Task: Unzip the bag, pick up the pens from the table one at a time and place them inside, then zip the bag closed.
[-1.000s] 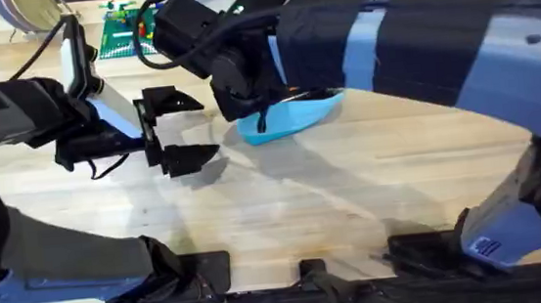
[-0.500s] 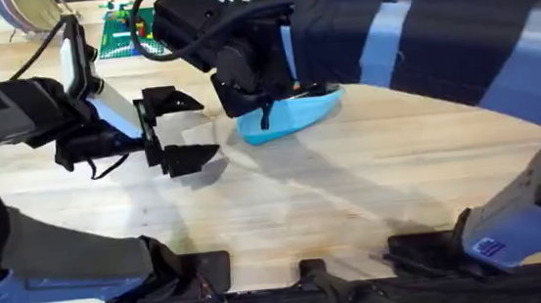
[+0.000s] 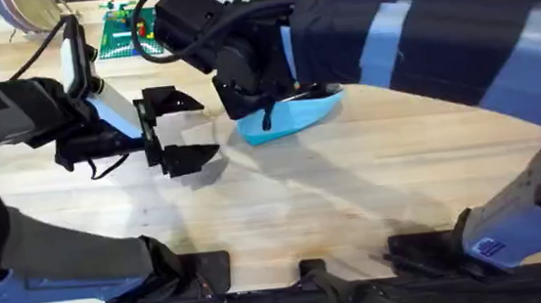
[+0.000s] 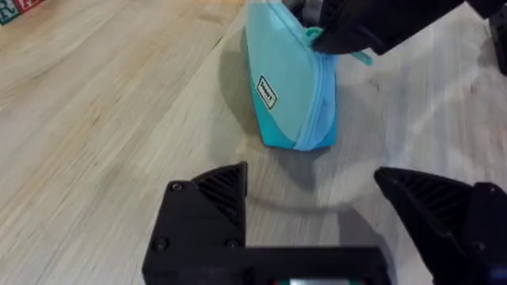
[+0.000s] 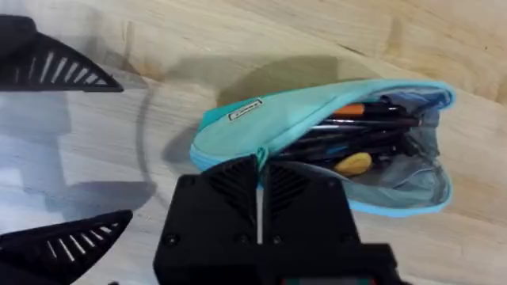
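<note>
The soft bag [image 5: 317, 142] lay on the table [image 3: 353, 193] holding pens [image 5: 356, 134], its pull pinched (best zipped there) by the right gripper [image 5: 261, 170], left gripper [image 4: 317, 198] agape beside it.

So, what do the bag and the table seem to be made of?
The bag looks like soft woven fabric, light blue with a matte finish: it sags and folds at its open mouth, and a small label is sewn on its side. The table seems to be light wood, or perhaps a wood-look laminate: plank seams and grain lines run across it, with a slight sheen.
</note>
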